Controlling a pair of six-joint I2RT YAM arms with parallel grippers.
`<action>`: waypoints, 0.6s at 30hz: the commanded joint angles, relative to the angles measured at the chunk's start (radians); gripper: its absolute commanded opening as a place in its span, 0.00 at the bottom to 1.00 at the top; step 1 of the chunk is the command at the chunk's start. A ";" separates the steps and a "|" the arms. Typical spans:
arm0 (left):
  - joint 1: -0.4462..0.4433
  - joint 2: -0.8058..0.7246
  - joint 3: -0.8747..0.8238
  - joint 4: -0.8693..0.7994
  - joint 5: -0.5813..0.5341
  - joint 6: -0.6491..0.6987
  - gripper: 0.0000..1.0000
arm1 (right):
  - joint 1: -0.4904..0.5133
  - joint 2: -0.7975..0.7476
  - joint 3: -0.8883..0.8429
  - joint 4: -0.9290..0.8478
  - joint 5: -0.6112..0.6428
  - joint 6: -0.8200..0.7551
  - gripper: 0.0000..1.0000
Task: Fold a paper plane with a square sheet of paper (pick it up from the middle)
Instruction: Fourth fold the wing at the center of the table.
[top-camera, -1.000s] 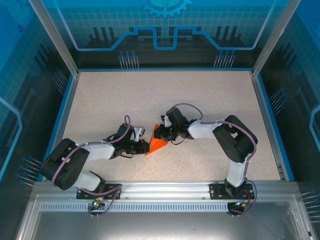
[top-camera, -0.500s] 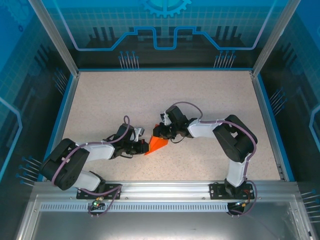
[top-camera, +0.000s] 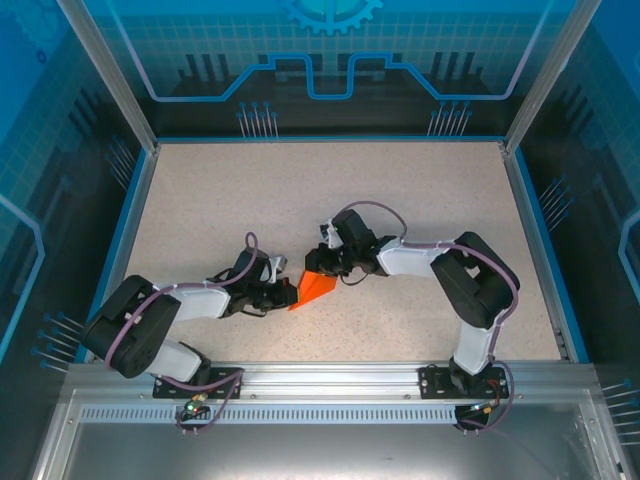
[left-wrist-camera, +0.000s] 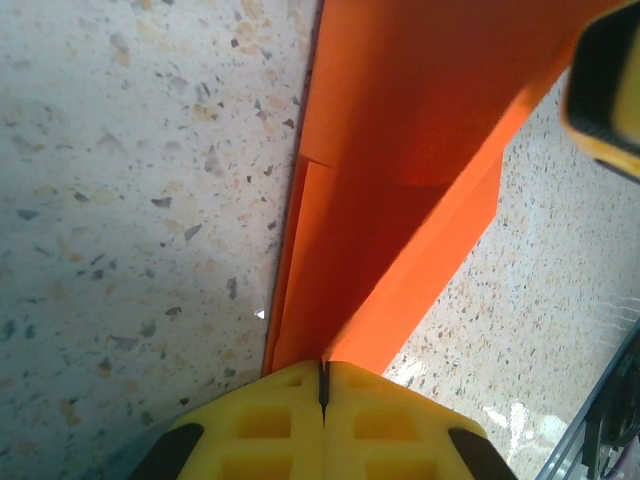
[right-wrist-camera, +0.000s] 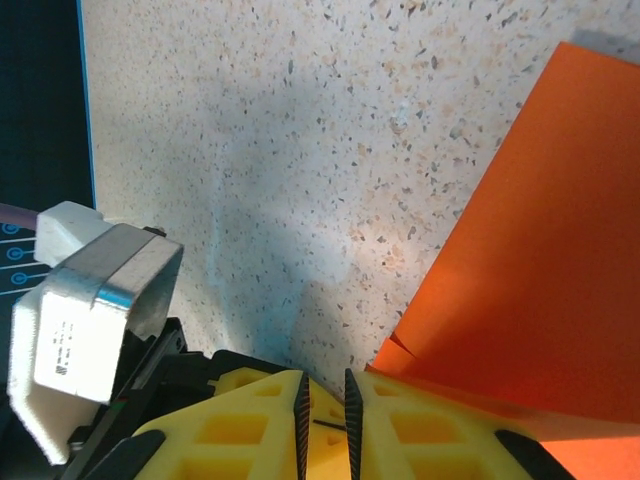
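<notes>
Speckled beige tabletop (top-camera: 200, 200), stone-like in finish, is occupied at the centre of the overhead view by the square sheet of paper (top-camera: 318, 289), thin, matte, bright orange and creased into a pointed wedge with layered flaps. Its lower-left tip is pinched by the left gripper (left-wrist-camera: 322, 372), whose moulded yellow pads (left-wrist-camera: 270, 420) are pressed fully together on it, while the right gripper (right-wrist-camera: 325, 385) is seen at the wedge's upper edge with its jaws a narrow slit apart; whether paper is nipped there cannot be told. Compared with a second ago, the wedge is seen lower and flatter, and the right gripper has been raised slightly.
</notes>
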 joint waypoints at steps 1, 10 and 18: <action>0.009 0.010 0.021 -0.049 0.007 -0.008 0.00 | 0.001 0.036 -0.010 0.018 -0.005 0.015 0.19; 0.010 0.035 0.023 -0.050 0.008 -0.002 0.00 | -0.027 0.078 0.017 0.007 0.001 -0.014 0.19; 0.024 0.068 0.032 -0.060 0.015 -0.034 0.00 | -0.040 0.113 0.026 0.024 -0.028 -0.018 0.19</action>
